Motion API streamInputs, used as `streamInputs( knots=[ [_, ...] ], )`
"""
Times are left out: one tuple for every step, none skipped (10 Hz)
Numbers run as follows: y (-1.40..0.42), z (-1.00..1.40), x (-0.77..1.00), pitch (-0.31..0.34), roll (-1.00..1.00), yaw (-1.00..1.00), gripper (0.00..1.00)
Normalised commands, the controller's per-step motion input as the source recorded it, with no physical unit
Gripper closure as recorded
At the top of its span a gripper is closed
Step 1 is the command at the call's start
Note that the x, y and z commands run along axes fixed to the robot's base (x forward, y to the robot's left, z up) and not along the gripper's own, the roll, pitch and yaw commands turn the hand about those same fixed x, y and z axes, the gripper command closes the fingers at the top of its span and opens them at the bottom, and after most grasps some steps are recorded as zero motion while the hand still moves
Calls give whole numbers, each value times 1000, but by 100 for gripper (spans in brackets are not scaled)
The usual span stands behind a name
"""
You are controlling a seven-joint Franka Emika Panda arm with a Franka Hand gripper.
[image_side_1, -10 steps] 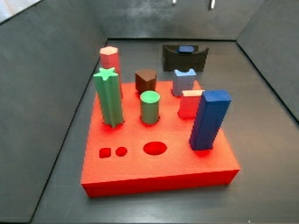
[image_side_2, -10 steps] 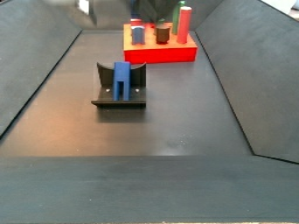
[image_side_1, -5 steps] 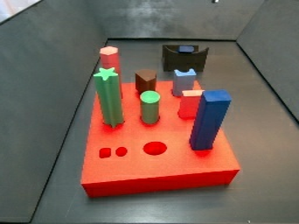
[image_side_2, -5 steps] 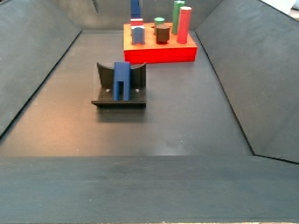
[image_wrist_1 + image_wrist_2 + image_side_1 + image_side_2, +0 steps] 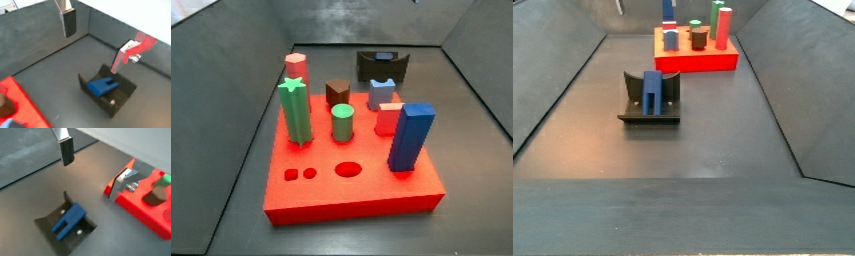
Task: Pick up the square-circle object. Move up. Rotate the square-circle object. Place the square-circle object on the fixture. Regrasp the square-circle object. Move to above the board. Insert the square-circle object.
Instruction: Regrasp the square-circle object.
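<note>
The blue square-circle object [image 5: 103,86] [image 5: 70,220] [image 5: 652,90] rests in the dark fixture [image 5: 122,92] [image 5: 48,220] [image 5: 647,112] [image 5: 382,64] on the grey floor, with nothing gripping it. My gripper [image 5: 98,39] [image 5: 92,167] hangs high above the fixture, open, its two fingers far apart and nothing between them. The red board [image 5: 358,190] [image 5: 700,63] [image 5: 20,100] [image 5: 143,213] lies a short way from the fixture. It carries upright pegs, and near its front edge are a small square hole [image 5: 291,174] and a small round hole [image 5: 309,173].
On the board stand a green star post [image 5: 295,112], a green cylinder [image 5: 342,124], a tall blue square post [image 5: 412,137], a red block [image 5: 389,118], a brown peg [image 5: 337,94] and a light-blue peg [image 5: 382,95]. Sloped grey walls [image 5: 553,80] enclose the floor.
The gripper has risen, and its fingers have almost left the upper edge of both side views. The square-circle object stays in the fixture.
</note>
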Motion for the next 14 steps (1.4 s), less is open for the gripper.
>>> streamInputs(
  knots=[
    [-20,3,-26,-30,1000,7,0],
    [-20,1,-28,-31,1000,8,0],
    [-19,5,-25,-30,1000,9,0],
    [-19,7,-14,-25,1000,11,0],
    [-18,3,-3,-19,1000,12,0],
    [-23,-5,16,-10,1000,13,0],
    [-21,-9,20,-3,1000,15,0],
    [-26,-3,32,11,1000,18,0],
    [-30,-5,44,26,1000,22,0],
    [-30,-12,57,45,1000,30,0],
    [-34,-12,70,71,1000,40,0],
    [-36,-15,81,113,939,62,0],
    [-42,-13,87,126,746,76,0],
    [-40,-19,89,128,490,102,0]
  ],
)
